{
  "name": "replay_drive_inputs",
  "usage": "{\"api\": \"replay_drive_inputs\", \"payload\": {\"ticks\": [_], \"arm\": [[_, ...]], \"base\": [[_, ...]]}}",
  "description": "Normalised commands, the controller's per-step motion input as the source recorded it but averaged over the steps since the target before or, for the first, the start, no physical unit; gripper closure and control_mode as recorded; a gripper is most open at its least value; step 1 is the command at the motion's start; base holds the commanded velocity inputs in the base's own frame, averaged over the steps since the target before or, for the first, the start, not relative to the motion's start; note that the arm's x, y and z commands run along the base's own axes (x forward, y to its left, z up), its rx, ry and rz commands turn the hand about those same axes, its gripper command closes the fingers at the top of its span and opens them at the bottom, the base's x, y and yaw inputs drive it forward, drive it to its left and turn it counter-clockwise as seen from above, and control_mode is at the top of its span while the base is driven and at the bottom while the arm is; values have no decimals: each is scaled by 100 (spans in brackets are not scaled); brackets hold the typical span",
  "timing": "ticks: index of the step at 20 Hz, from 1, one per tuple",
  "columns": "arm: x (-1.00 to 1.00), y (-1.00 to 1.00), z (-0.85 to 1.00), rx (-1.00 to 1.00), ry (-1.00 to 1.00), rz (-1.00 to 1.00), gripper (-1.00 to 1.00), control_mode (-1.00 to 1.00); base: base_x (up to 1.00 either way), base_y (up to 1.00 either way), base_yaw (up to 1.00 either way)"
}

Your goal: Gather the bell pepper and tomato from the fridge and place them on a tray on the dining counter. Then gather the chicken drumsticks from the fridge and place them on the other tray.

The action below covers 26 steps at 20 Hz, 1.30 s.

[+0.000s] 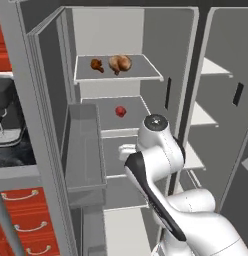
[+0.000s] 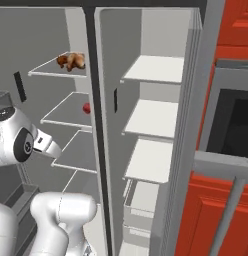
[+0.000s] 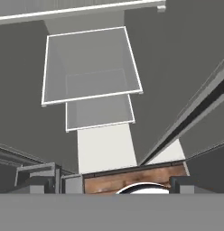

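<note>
The fridge [image 1: 171, 60] stands open in front of me. On its top shelf lie the chicken drumsticks, a darker red-brown one [image 1: 97, 65] and a pale tan one [image 1: 120, 63]; they also show in the right base view [image 2: 71, 61]. The red tomato [image 1: 120, 111] [image 2: 86, 107] sits on the shelf below. My gripper [image 3: 111, 182] [image 2: 55, 150] is open and empty. It hangs inside the fridge, below the tomato's shelf, looking down at bare lower shelves [image 3: 91, 72]. The bell pepper, both trays and the dining counter are out of view.
The left fridge door with its grey bin [image 1: 86, 150] stands close on my left. The right door's shelves [image 1: 203, 115] and a centre post [image 2: 96, 125] are on my right. Red drawer cabinets [image 1: 26, 220] [image 2: 216, 210] flank the fridge.
</note>
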Motion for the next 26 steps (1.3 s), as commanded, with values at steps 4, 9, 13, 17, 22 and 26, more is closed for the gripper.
{"api": "replay_drive_inputs", "payload": {"ticks": [4, 9, 13, 17, 22, 26], "arm": [[0, 0, 0, 0, 0, 0, -100, 100], [0, 0, 0, 0, 0, 0, -100, 100], [31, 10, 7, 2, -3, 0, -100, -100], [82, 9, 31, 5, -12, 1, -100, -100], [82, 1, 27, 2, -16, 0, -100, -100], [62, 0, 19, 0, -20, 2, -100, -100]], "base": [[65, -1, 0], [63, 0, 0], [26, 3, 0], [0, 0, 0], [0, 0, 0], [0, 0, 0]]}}
